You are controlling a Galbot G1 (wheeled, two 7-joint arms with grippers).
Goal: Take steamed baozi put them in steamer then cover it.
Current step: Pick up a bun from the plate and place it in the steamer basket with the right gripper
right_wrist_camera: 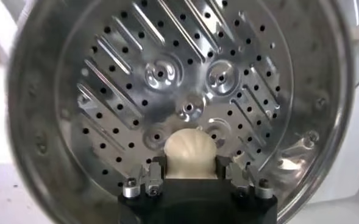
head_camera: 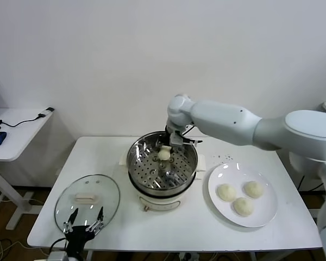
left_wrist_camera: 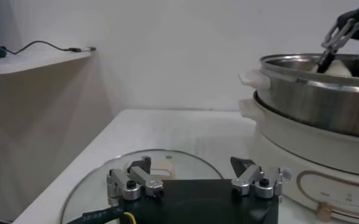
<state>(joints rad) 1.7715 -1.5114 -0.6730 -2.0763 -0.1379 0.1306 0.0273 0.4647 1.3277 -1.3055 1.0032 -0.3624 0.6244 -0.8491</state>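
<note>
Gripping smooth cream-white baozi [right_wrist_camera: 190, 152]

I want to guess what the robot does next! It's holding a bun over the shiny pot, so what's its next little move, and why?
Probably lower the bun a little and let go. The right tool is shut on it inside the steamer, seemingly just above the holed tray, so it is nearly in place. Three more buns wait on the plate, and the left tool hangs open over the glass lid.
</note>
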